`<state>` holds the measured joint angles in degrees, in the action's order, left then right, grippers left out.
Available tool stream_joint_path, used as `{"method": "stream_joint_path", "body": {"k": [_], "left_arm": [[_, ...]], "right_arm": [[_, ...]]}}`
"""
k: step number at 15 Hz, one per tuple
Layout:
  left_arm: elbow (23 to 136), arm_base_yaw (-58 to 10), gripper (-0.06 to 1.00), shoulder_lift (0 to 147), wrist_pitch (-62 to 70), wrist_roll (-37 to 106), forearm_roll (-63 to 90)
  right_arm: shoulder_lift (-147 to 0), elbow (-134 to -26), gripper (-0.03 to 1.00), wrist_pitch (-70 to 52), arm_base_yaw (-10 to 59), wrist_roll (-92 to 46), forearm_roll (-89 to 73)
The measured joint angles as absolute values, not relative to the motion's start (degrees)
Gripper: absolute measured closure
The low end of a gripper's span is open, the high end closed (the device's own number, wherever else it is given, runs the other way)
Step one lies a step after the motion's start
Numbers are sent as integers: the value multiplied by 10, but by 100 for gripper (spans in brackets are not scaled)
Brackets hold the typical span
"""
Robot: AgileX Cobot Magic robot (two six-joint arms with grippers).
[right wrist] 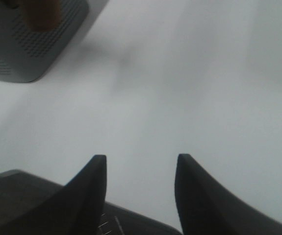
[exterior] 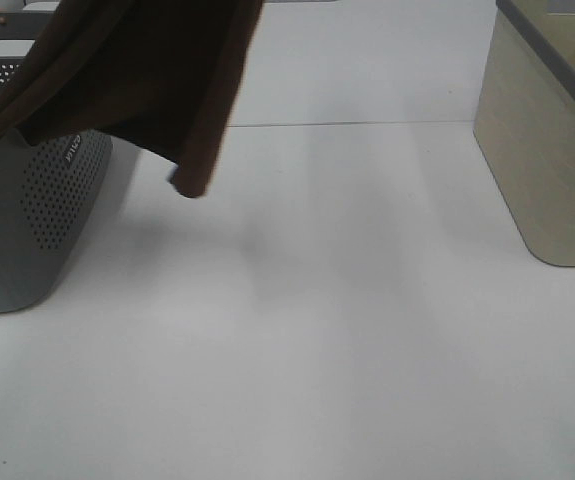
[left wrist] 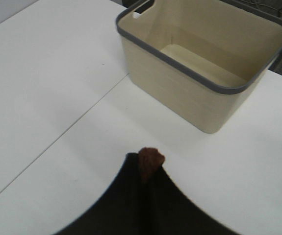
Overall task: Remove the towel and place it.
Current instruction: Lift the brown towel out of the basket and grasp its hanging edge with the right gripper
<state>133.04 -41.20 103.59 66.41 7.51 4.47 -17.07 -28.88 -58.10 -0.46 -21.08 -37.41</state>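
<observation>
A dark brown towel [exterior: 147, 70] hangs from above the top left of the exterior high view, lifted over the grey perforated basket [exterior: 37, 220], with its lowest corner dangling just right of the basket. In the left wrist view my left gripper [left wrist: 149, 171] is shut, and a tuft of the towel [left wrist: 150, 159] is pinched at its tip. The gripper itself is out of the exterior view. My right gripper [right wrist: 140, 169] is open and empty, hovering over the bare white table [right wrist: 180, 98].
A beige basket with a grey rim [exterior: 552, 150] stands at the right, open and empty inside in the left wrist view [left wrist: 204, 63]. The grey basket [right wrist: 33, 39] shows far off in the right wrist view. A seam [exterior: 367, 123] crosses the white table.
</observation>
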Motion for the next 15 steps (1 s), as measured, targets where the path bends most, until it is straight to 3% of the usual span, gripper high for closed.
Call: {"method": "stream_joint_path", "body": {"k": [4, 9, 15], "left_arm": [[1330, -469, 94, 1036, 613, 59, 46], [1330, -490, 94, 1036, 583, 37, 51], [1330, -490, 94, 1036, 533, 25, 58]], "right_arm": [[-352, -289, 51, -552, -5, -527, -576], [-545, -289, 25, -488, -5, -803, -747], [-672, -289, 23, -511, -5, -1027, -930]]}}
